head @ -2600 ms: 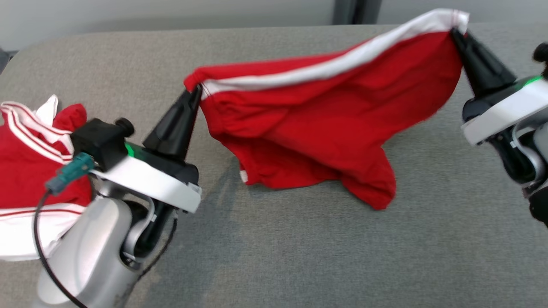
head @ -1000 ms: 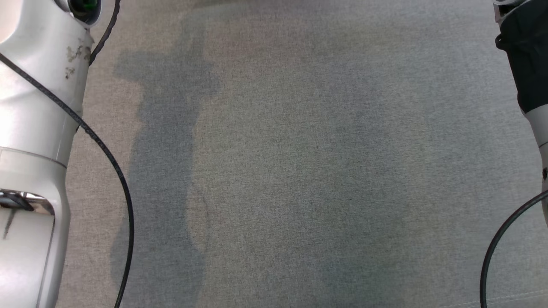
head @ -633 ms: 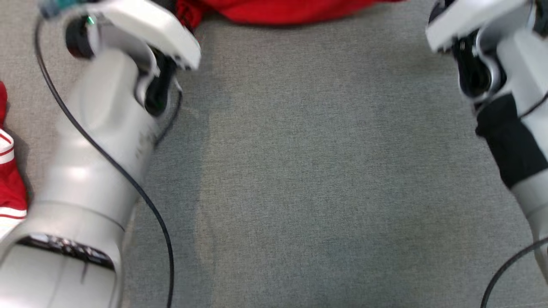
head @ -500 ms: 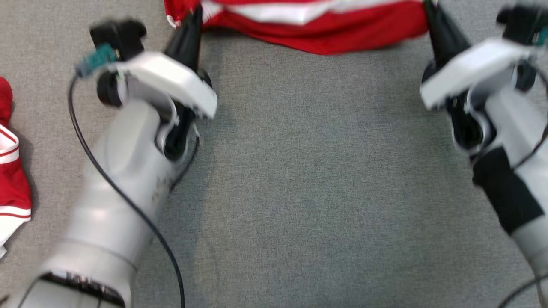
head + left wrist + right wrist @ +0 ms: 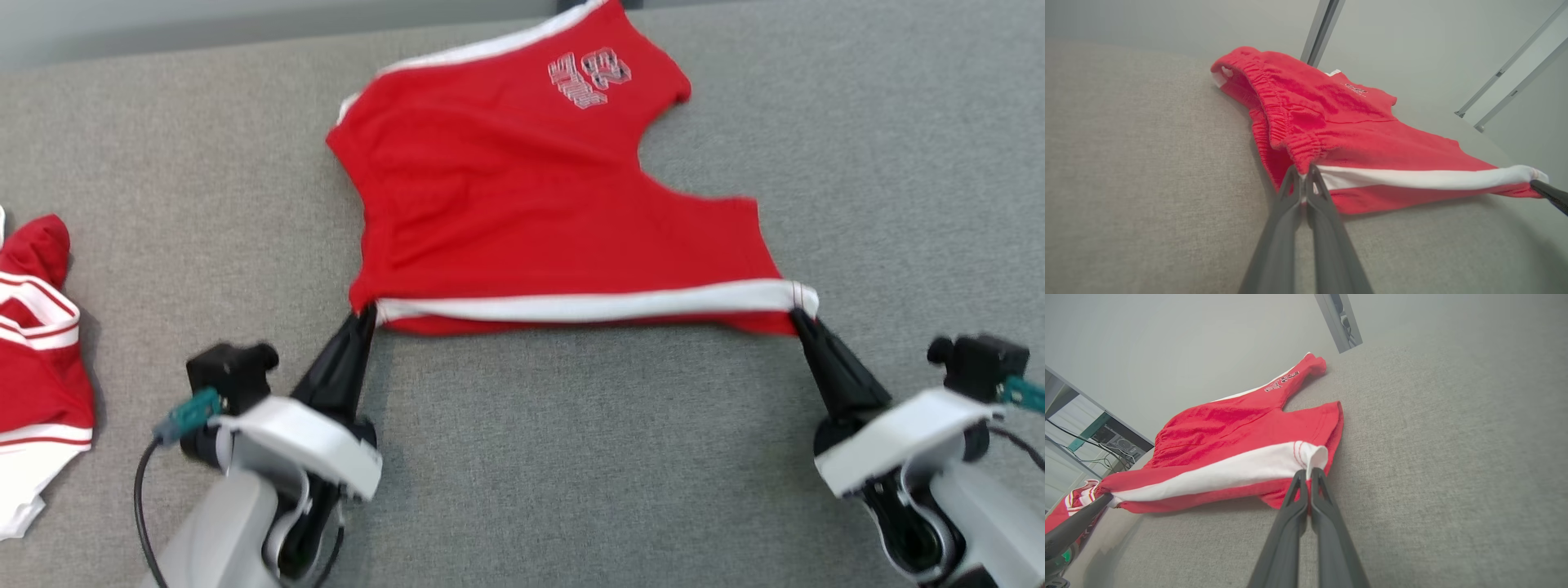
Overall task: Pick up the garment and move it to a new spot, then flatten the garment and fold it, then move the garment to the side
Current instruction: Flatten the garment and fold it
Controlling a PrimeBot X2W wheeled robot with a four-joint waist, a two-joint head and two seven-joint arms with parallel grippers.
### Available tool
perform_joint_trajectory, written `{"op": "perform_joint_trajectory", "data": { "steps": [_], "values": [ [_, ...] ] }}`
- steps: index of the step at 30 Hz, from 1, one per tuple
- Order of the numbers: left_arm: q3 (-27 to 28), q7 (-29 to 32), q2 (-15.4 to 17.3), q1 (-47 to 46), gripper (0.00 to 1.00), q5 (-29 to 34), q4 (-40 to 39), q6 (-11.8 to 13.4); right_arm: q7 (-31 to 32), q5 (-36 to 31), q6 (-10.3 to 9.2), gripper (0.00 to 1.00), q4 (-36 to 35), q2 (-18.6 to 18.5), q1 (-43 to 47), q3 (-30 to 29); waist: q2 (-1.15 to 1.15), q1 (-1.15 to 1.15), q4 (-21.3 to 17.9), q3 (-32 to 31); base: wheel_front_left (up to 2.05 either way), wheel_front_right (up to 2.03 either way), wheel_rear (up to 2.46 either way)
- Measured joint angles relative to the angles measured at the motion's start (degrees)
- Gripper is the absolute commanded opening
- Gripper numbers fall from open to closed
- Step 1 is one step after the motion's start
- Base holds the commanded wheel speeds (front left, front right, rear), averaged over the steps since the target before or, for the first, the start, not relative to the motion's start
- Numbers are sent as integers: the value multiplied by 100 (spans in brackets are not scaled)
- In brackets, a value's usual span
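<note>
**Two claws, one pair of red shorts**

Two long dark fingers of the left gripper, low and left in the head view, squeezed shut on a corner of the garment, right at the meeting of the crinkly waistband and the white stripe. Same on the other side: right gripper, low and right in the frame, squeezed shut on the other end of that stripe, at the leg hem. No gap between the fingers in either wrist view, only a little bit of cloth nipped at the very tips.

Between the two claws, the white stripe pulled out in a nearly straight line across the lower middle of the frame. Above it, the rest of the garment, a pair of red shorts, spread out toward the top middle, mostly flat, with a few soft wrinkles. Up near the top edge, one leg with a pale print on it. Near edge of the garment a little off the surface, with a thin shadow under it in the left wrist view.

Under everything, a gray cloth-covered table. Far over at the left edge of the frame, well apart from the garment, a second piece of clothing, red and white, in a heap.
</note>
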Motion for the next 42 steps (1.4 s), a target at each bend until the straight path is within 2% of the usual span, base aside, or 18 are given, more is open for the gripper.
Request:
{"op": "perform_joint_trajectory", "data": {
  "steps": [6,14,18,19,21,26,31,35,37,42],
  "values": [
    [-10,625,404,1385,0,-147,-1532,647,168,-140,0,0,-748,-243,1151,-337,0,0,-54,-430,0,0,0],
    [76,1341,800,2950,0,-408,-3444,1575,1085,-791,1,0,-1892,-342,2748,-1385,0,0,-43,-851,0,0,0],
    [80,1659,987,3387,0,-480,-4111,1885,1794,-1223,1,0,-2587,-172,3468,-2092,0,0,-5,-942,0,0,0],
    [116,1723,1043,3449,0,-488,-4277,1981,2153,-1425,1,0,-2954,7,3671,-2363,0,0,14,-958,0,0,0],
    [137,1773,1083,3454,0,-487,-4367,2039,2440,-1582,1,0,-3238,219,3714,-2618,0,0,21,-953,0,0,0],
    [182,1830,1093,3317,0,-483,-4473,2047,2940,-1866,1,0,-3621,613,3574,-2974,0,0,65,-895,0,0,0],
    [260,1879,1117,2876,0,-474,-4467,1982,3204,-1942,1,0,-3626,641,2660,-3077,0,0,97,-667,0,0,0],
    [294,1896,1085,2253,0,-480,-4297,1756,3356,-1841,1,0,-3189,472,1469,-2988,0,0,137,-351,0,0,0],
    [327,1896,1018,1862,0,-537,-4114,1593,3452,-1896,1,0,-2839,289,831,-2842,0,0,185,-160,0,0,0],
    [328,1883,840,811,0,-583,-3341,1217,3448,-1683,2,0,-1762,107,-787,-2431,0,0,357,358,0,0,0]
  ]
}}
